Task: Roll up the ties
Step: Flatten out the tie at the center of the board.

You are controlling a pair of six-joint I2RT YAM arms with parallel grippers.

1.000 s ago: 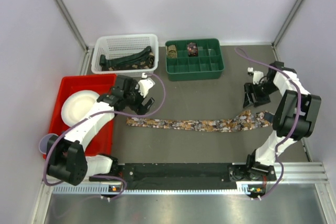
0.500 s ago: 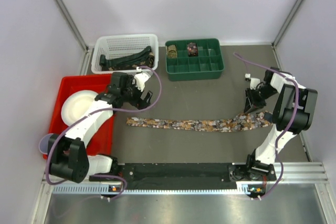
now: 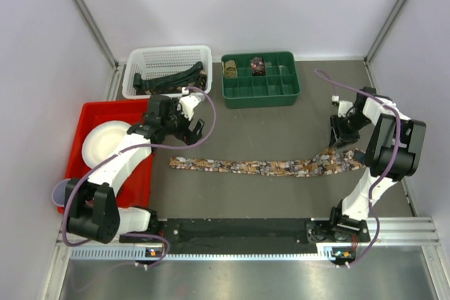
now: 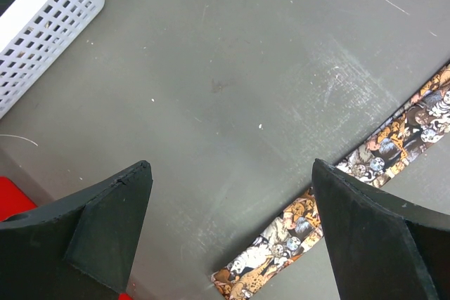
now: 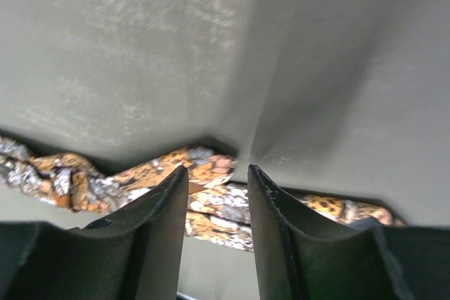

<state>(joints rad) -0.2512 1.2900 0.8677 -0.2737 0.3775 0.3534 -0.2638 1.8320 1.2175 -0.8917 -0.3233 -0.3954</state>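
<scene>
One long tie [image 3: 260, 166]: lies flat and unrolled across the middle of the table [image 3: 274, 128], running left to right. It has a brown-orange print of small figures.
Tie's left end: narrow, and on the table just in front of the left gripper [image 3: 191, 131]. In the left wrist view the strip [image 4: 380, 149] runs diagonally under the right-hand finger.
Tie's right end: wider and slightly bunched, directly under the right gripper [image 3: 337, 142].
Left gripper jaws: spread wide [image 4: 230, 173], with bare table between them and nothing held.
Right gripper jaws: close together with a narrow gap [image 5: 218, 173] and the tips down at the fabric. The tie [image 5: 148, 173] humps up at the fingertips and shows in the gap. They do not pinch it yet.
White basket [image 3: 169, 50]: at the back left of the table, with loose dark ties [image 3: 172, 76] lying in it. Its corner [image 4: 49, 26] shows in the left wrist view.
Green tray [image 3: 260, 100]: just right of the basket and divided into compartments. Two rolled ties sit in its back row, one in the left corner [image 3: 230, 68] and the other further right [image 3: 258, 65].
Red tray [image 3: 98, 110]: at the left edge, holding a white plate [image 3: 105, 142].
Purple cup [image 3: 60, 191]: at the near left, beside the red tray.
</scene>
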